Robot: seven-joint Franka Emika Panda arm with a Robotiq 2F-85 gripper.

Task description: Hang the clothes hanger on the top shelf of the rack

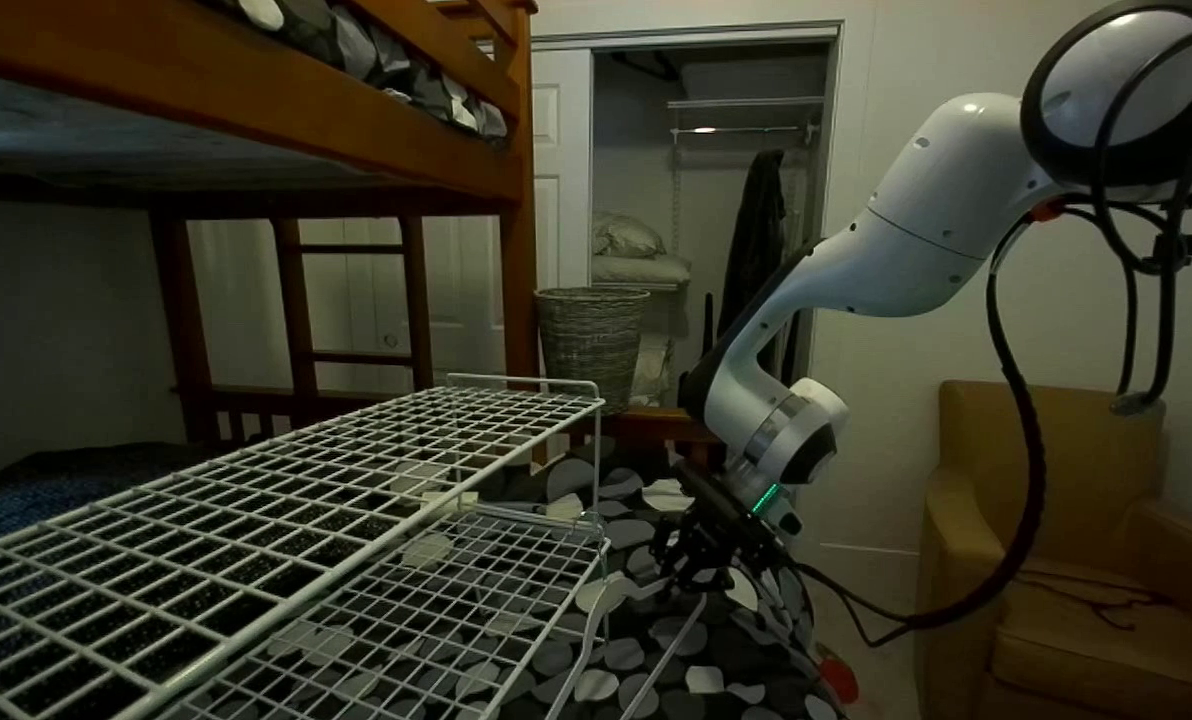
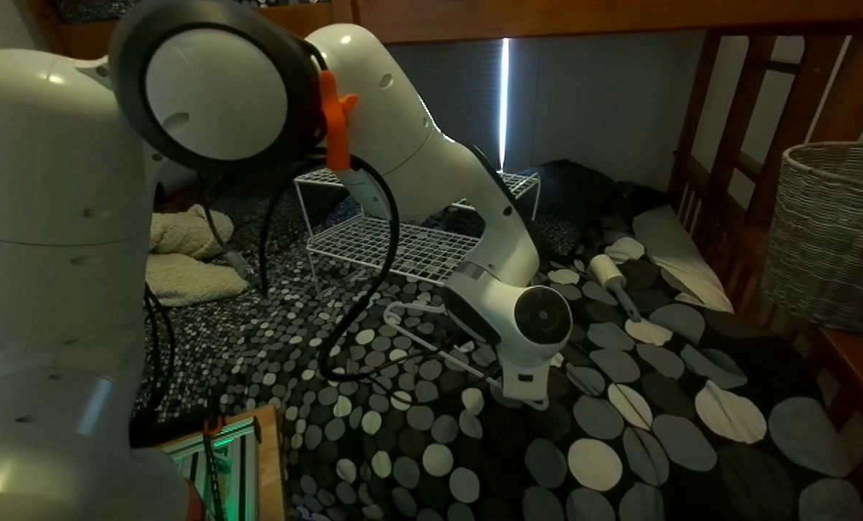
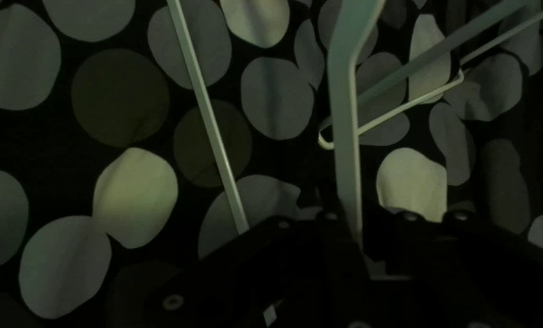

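The clothes hanger (image 1: 589, 640) is thin and pale. Its long limbs show over the bed in both exterior views (image 2: 439, 350), and in the wrist view one limb (image 3: 343, 114) runs up from between the fingers. My gripper (image 1: 681, 572) is black and shut on this limb (image 3: 351, 228); the arm hides it in an exterior view. The white wire rack (image 2: 395, 246) stands on the bed. Its top shelf (image 1: 256, 520) is higher than the gripper, which is beside the rack's end near lower-tier height. I cannot tell where the hanger's hook is.
A brown bunk bed (image 1: 356, 130) overhangs the rack. A wicker basket (image 1: 591, 335) stands behind the rack's end. A lint roller (image 2: 612, 282) and a cream blanket (image 2: 192, 271) lie on the dotted bedding. A tan armchair (image 1: 1036, 440) is beyond the arm. Pale bent bars (image 3: 408, 105) cross behind the held limb.
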